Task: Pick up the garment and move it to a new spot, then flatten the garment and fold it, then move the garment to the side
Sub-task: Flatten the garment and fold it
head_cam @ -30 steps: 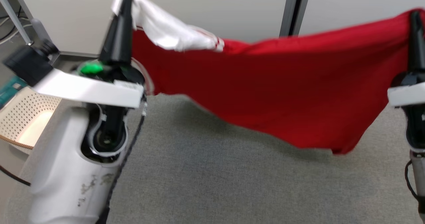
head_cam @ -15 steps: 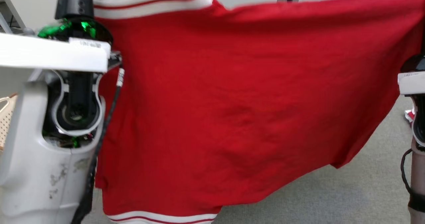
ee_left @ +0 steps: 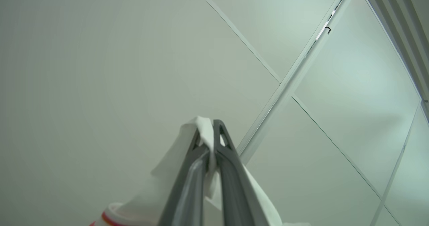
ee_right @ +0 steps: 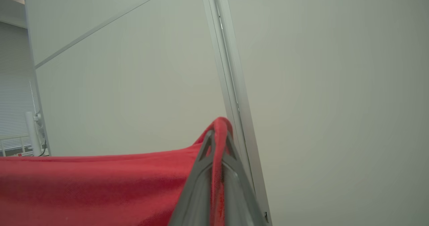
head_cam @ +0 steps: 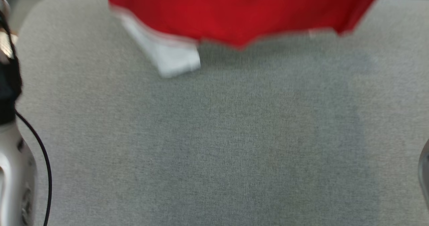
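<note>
Red cloth is pinched between the closed fingers of the right gripper (ee_right: 219, 133), which grips a fold of the garment (ee_right: 100, 185). The left gripper (ee_left: 211, 133) is likewise clamped shut, on white fabric (ee_left: 167, 172) of the same garment. Both grippers point up at pale wall panels (ee_left: 100, 68), so the garment hangs spread in the air between them. Within the last second the head camera has tipped downward: the shirt filled its picture then, and now only the lower edge and a dangling white flap (head_cam: 171, 56) show at the top, over the grey table (head_cam: 214, 135). I judge the lift done and the laying-out at a new spot next. Blur hides whether the flap touches the table. No writing can be read.
</note>
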You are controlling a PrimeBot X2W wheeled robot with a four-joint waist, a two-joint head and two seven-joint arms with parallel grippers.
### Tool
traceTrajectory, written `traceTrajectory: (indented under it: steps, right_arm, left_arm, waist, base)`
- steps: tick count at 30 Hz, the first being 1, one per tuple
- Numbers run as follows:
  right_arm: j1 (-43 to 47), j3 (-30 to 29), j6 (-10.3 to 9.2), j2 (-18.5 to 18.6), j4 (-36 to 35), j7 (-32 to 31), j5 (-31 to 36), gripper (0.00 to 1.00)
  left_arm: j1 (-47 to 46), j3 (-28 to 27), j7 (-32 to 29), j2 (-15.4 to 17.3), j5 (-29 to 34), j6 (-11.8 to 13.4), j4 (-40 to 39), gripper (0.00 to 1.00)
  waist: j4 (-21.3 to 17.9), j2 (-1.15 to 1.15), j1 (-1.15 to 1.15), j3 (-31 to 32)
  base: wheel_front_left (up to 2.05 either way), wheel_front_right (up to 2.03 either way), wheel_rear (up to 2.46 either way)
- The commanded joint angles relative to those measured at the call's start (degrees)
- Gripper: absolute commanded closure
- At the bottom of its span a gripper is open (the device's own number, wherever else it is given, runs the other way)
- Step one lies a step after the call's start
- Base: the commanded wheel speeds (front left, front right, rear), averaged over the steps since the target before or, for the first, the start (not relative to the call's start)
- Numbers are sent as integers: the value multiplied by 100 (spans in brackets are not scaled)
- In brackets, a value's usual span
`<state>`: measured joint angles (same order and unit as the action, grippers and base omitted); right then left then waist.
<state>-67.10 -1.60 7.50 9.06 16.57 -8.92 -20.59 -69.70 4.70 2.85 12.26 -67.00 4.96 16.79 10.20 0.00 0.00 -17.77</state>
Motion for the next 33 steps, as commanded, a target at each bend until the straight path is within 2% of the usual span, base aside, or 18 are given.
traceTrajectory:
  steps: [1,4,8,9,14,20,26,30,33]
  right_arm:
    - [-433,59,-1,54,316,238,122,100]
    - [-1174,60,-4,129,980,778,293,100]
    - [-1687,90,-6,195,1832,1408,427,100]
    - [-1705,160,-6,206,2227,1637,371,100]
    - [-1217,575,-6,236,3027,2056,356,100]
    - [-523,892,-6,279,3560,2301,85,100]
    - [453,1251,-6,377,3872,2394,-446,100]
    - [1184,1688,-6,474,3932,2407,-818,100]
    - [1672,2017,-6,543,3976,2280,-1162,100]
  left_arm:
    - [-391,-70,189,56,89,-141,296,100]
    - [-1042,-157,546,48,171,-406,833,100]
    - [-1455,-114,872,-31,263,-774,1493,100]
    - [-1483,-35,973,-72,363,-925,1774,100]
    - [-979,264,1091,-205,504,-1197,2394,100]
    - [-178,810,1148,-132,700,-1251,2737,100]
    - [1073,1526,1141,148,605,-1245,2769,100]
    - [1932,2228,1023,408,706,-1246,2671,100]
    - [2522,2999,663,719,792,-1246,2496,100]
  waist:
    - [-62,0,0,-851]
    - [-27,0,0,-1151]
    - [71,0,0,-1404]
    - [112,0,0,-1481]
    - [218,0,0,-1468]
    - [280,0,0,-1237]
    - [331,0,0,-714]
    - [338,0,0,-278]
    - [319,0,0,31]
  base:
    - [0,0,0]
    - [0,0,0]
    - [0,0,0]
    - [0,0,0]
    - [0,0,0]
    - [0,0,0]
    - [0,0,0]
    - [0,0,0]
    - [0,0,0]
